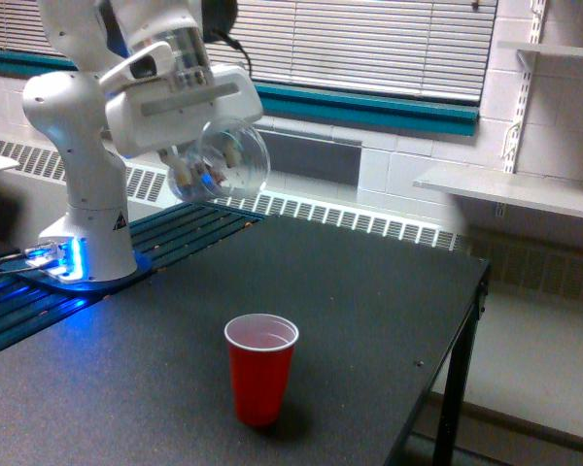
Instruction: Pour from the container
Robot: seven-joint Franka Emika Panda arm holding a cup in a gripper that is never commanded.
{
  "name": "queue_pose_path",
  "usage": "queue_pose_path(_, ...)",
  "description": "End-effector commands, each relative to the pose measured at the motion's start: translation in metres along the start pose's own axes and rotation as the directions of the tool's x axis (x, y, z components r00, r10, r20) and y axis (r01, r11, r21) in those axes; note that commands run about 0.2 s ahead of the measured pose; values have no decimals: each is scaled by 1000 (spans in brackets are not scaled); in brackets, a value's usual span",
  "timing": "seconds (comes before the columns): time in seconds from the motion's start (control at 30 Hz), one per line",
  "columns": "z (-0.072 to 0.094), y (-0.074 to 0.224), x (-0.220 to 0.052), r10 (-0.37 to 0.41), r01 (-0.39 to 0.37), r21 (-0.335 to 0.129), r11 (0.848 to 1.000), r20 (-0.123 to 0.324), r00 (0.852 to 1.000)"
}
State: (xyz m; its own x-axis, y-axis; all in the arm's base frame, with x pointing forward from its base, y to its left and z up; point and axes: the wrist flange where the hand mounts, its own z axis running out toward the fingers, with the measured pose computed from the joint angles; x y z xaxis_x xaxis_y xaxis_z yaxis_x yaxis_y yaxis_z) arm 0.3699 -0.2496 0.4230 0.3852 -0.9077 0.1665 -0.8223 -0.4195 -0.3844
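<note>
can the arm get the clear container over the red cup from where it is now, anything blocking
Probably yes. The gripper holds the clear container tipped on its side, high above the table and toward the exterior view's left of the red cup. The space between them looks open, and the cup stands alone, upright.

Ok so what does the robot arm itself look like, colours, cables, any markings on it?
The arm is glossy white with rounded, bulbous segments and dark grey joint rings. Its base carries a small black triangular warning sticker and sits on a plate lit with blue light. The end effector is a boxy white block with a silver metal collar above it, and a black cable loops off near the wrist.
</note>
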Motion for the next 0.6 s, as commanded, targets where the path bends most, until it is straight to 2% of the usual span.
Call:
queue_pose_path(0.03,-11,6,7,-92,92,5,996,7,996)
queue_pose_path(0.27,-11,6,7,-100,100,11,995,24,995)
queue_pose_path(0.6,-8,0,10,-87,86,15,996,17,996)
